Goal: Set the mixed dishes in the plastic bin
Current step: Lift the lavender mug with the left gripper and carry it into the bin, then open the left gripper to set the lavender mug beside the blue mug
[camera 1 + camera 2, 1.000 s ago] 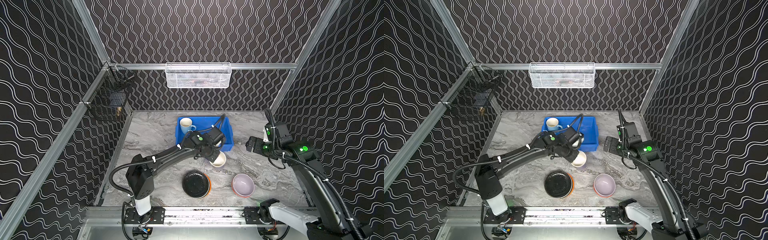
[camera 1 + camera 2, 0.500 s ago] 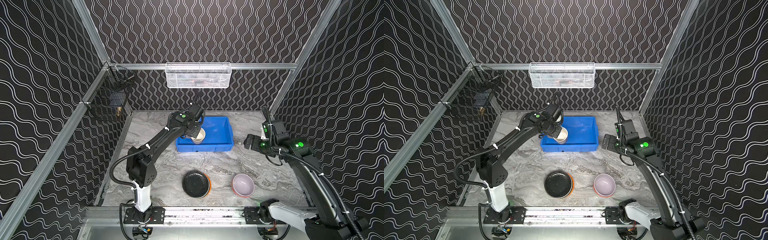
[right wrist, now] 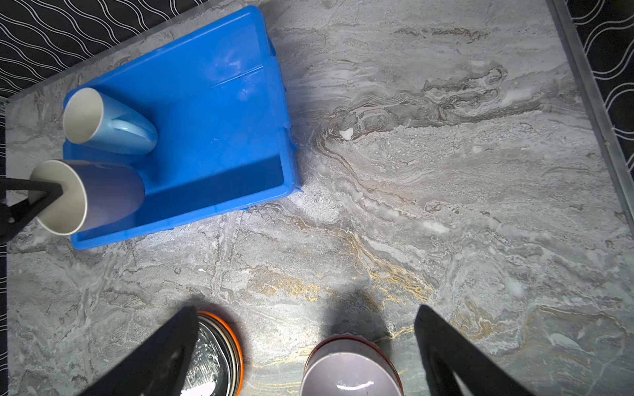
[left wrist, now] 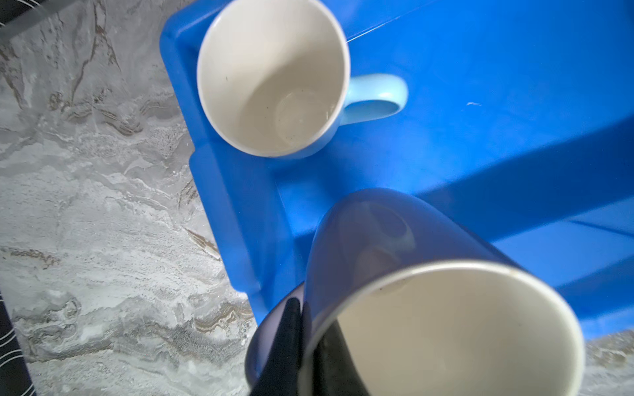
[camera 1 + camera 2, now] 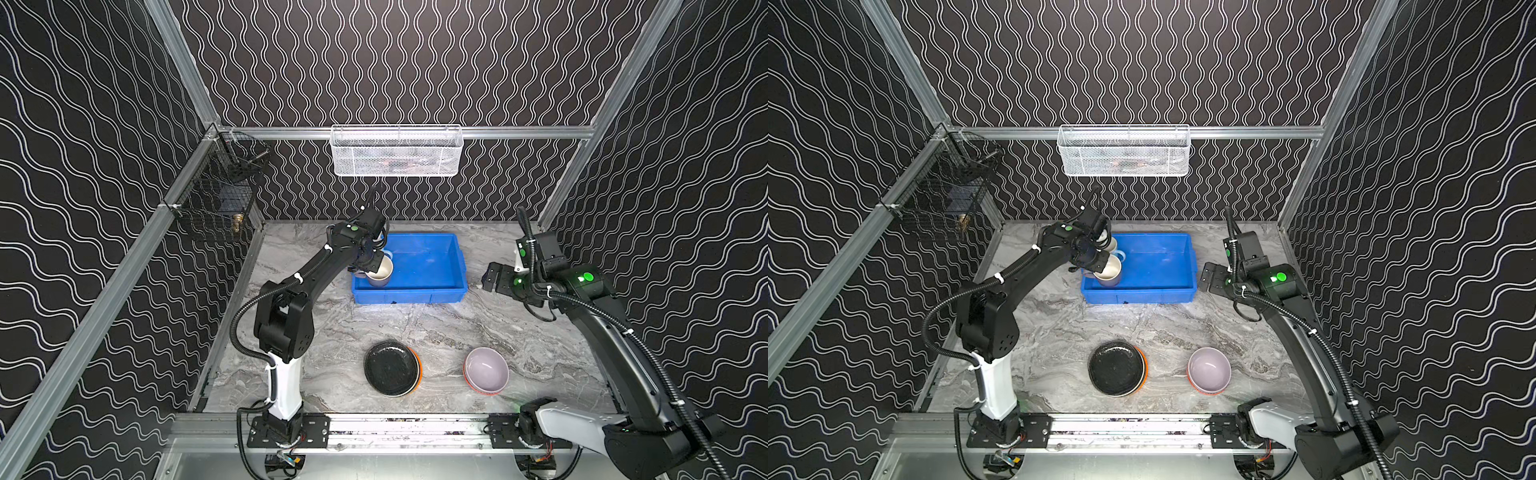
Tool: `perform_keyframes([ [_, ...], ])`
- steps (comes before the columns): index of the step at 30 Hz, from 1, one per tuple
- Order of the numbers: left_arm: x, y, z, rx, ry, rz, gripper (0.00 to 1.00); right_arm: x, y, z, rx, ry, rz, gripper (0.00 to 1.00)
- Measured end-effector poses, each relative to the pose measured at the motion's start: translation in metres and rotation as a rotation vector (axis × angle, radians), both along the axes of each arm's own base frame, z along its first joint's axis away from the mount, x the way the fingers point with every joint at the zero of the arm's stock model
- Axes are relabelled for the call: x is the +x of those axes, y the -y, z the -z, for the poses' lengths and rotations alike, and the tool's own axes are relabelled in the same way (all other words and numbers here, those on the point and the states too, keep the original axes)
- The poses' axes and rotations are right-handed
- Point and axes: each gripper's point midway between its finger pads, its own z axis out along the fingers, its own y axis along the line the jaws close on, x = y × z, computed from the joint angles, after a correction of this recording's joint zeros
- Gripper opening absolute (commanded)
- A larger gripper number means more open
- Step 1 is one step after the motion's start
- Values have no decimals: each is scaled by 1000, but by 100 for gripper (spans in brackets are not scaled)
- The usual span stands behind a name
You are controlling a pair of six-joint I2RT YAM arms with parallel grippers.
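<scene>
The plastic bin [image 5: 424, 266] [image 5: 1154, 266] is a bright blue tub at the back of the table. A light blue mug [image 4: 274, 75] [image 3: 109, 123] stands in its back left corner. My left gripper [image 4: 308, 343] [image 5: 368, 266] is shut on the rim of a lavender mug [image 4: 394, 247] [image 3: 103, 195] [image 5: 1109, 272], one finger inside and one outside. That mug is tilted, with its base down in the bin's front left corner. My right gripper [image 3: 305, 343] [image 5: 492, 278] hangs open and empty to the right of the bin. Near the front sit a black plate [image 5: 390, 368] [image 3: 209, 356] on an orange one, and a lavender bowl [image 5: 486, 370] [image 3: 350, 373] nested in an orange-rimmed bowl.
A white mesh basket [image 5: 397, 151] hangs on the back wall above the bin. A black wire basket [image 5: 220, 199] hangs on the left wall. Aluminium rails border the marble table on every side.
My left arm has carried the lavender mug from the table in front of the bin to the bin's front left corner. My right gripper has drifted slightly toward the back left, still open.
</scene>
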Motion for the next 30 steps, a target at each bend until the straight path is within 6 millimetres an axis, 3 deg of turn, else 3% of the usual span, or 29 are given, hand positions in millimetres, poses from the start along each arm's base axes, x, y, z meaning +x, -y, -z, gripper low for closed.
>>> perform_keyframes([
  [16,4,-15,45,1,-90,-51,6,15,-8,7,-6,-24,-28,99],
  [23,7,-26,55,-10,-112,-103,13,16,-9,8,-15,-28,-44,99],
  [30,9,-31,57,-26,-118,-124,26,16,-9,9,-15,-28,-43,99],
])
